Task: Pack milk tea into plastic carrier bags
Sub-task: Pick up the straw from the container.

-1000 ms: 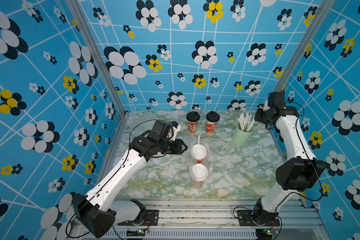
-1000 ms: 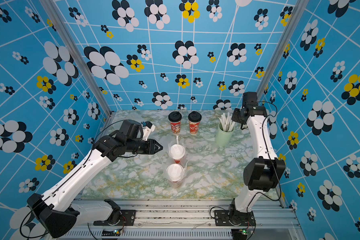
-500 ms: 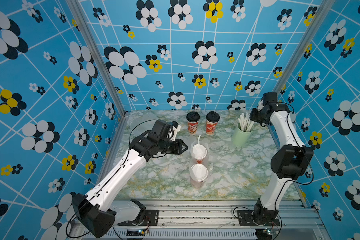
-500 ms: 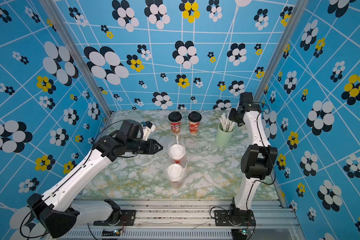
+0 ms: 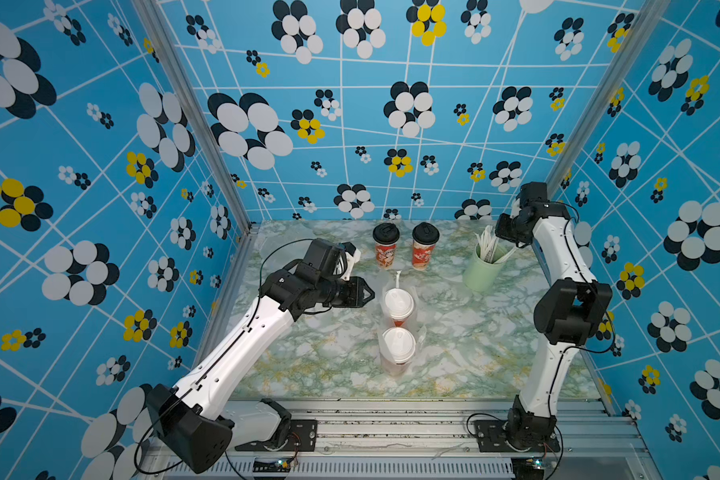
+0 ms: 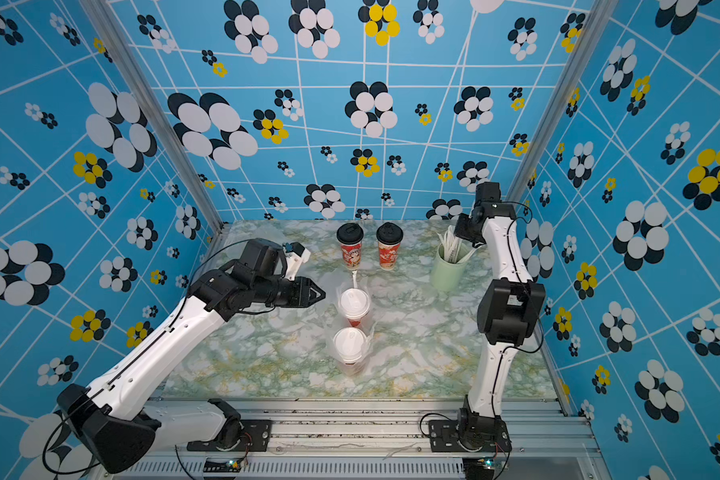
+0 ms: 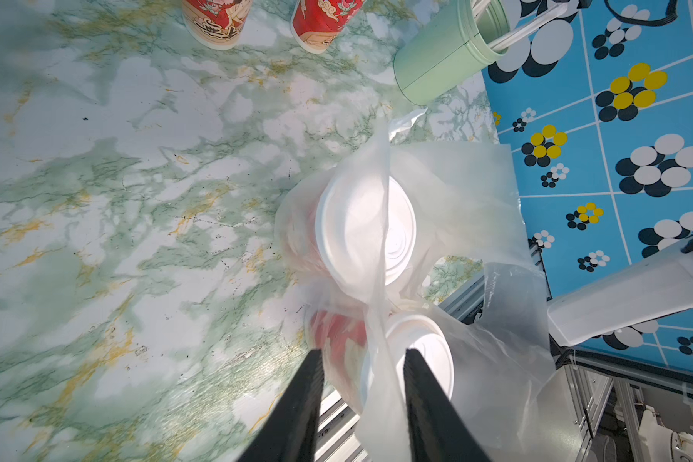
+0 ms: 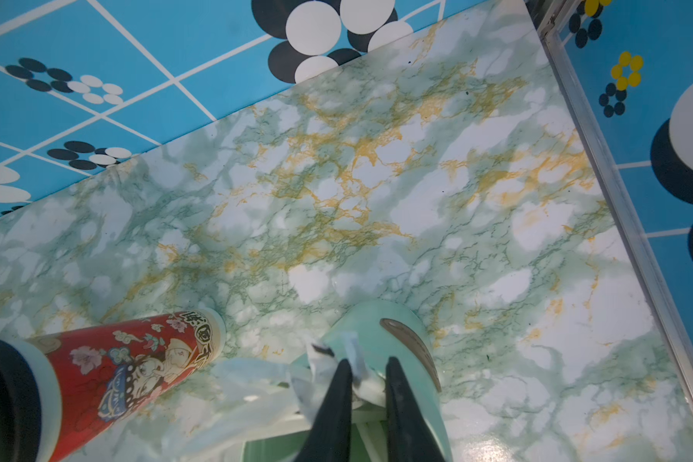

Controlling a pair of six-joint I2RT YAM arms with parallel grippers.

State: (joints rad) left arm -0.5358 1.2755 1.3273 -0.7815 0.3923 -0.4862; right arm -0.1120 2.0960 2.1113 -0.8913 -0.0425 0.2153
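Green-veined marble tabletop [image 5: 466, 332] carried two white-lidded red paper cups [image 5: 399, 305] inside a clear plastic carrier bag [image 7: 477, 192]; two black-lidded red paper cups [image 5: 386, 245] stood farther back, unbagged; the left gripper [image 7: 363, 354] was spread astride bag film; the right gripper [image 8: 367, 366] hung narrowed over a pale green cup [image 8: 401, 324] of white wrapped straws [image 5: 489, 245], any pinch impossible to tell.

The right tool [image 8: 368, 362] hangs over a pale green cup [image 8: 371, 320], its two black fingers [image 8: 337, 400] close together with a narrow gap. The white wrapped straws [image 8: 317, 356] crowd the fingertips, and one wrapper end shows in the gap; whether it is pinched is unclear. Near the cup stands a red printed cup [image 8: 137, 360] with a black lid [image 8: 1, 400]. The green-veined marble worktop [image 8: 337, 180] ends at blue flowered walls [image 8: 137, 60], with a metal rail [image 8: 617, 200] along one edge.
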